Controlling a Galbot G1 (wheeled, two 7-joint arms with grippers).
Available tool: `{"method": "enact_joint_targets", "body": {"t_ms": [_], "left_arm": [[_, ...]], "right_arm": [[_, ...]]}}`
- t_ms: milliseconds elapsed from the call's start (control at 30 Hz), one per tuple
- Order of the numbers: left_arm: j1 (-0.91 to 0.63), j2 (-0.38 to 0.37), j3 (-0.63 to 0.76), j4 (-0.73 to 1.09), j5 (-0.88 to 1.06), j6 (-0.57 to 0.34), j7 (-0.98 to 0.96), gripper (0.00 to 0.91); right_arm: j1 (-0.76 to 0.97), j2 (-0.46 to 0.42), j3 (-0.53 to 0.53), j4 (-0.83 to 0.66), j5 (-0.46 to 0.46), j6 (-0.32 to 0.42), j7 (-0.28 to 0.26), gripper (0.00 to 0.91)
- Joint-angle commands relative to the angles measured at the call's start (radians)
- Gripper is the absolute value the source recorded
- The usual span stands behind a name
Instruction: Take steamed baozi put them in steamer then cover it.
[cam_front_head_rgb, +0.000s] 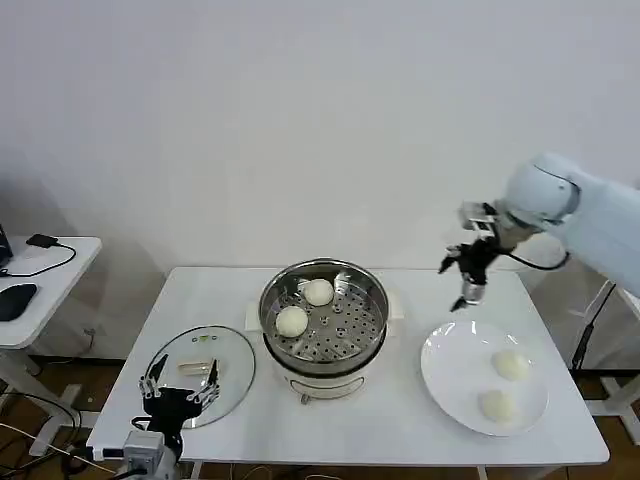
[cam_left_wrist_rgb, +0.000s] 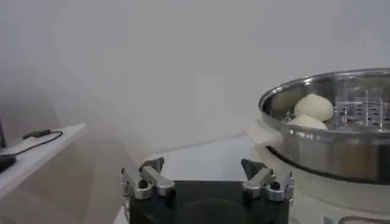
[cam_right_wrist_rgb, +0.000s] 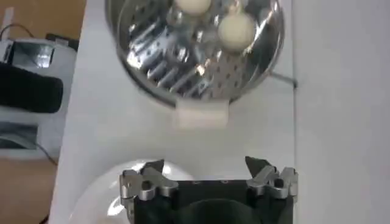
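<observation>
Head view: steamer mid-table w/ 2 steamed baozi on its tray, toward 10 o'clock; 2 more on the white plate at the steamer's 3 o'clock. Right gripper hangs empty, fingers spread, above the plate's 12 o'clock rim. Left gripper, also spread, hovers over the glass lid at 9 o'clock.

Risk: soft buns could squash or slip if pinched hard or off-centre; a drop could miss the tray.

Right wrist view looks straight down onto the tray holes; left wrist view shows the pot's side wall.
</observation>
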Motion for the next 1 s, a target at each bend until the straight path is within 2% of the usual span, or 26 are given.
{"method": "enact_joint_targets", "body": {"t_ms": [33, 267, 600, 1000], "left_arm": [[0.003, 0.001, 0.000, -0.001, 0.001, 0.001, 0.000, 0.907], [0.019, -0.001, 0.003, -0.010, 0.002, 0.000, -0.002, 0.907], [0.024, -0.007, 0.010, -0.001, 0.004, 0.000, -0.002, 0.907], [0.024, -0.008, -0.002, 0.000, 0.002, -0.001, -0.003, 0.907]], "right_arm": [[-0.164, -0.143, 0.101, 0.068, -0.119, 0.039, -0.021, 0.907], [-0.421, -0.191, 0.275, 0.113, -0.217, 0.054, -0.030, 0.907], [-0.524, -0.174, 0.279, 0.092, -0.300, 0.082, -0.019, 0.907], [-0.568, -0.087, 0.291, 0.012, -0.364, 0.097, -0.009, 0.907]]}}
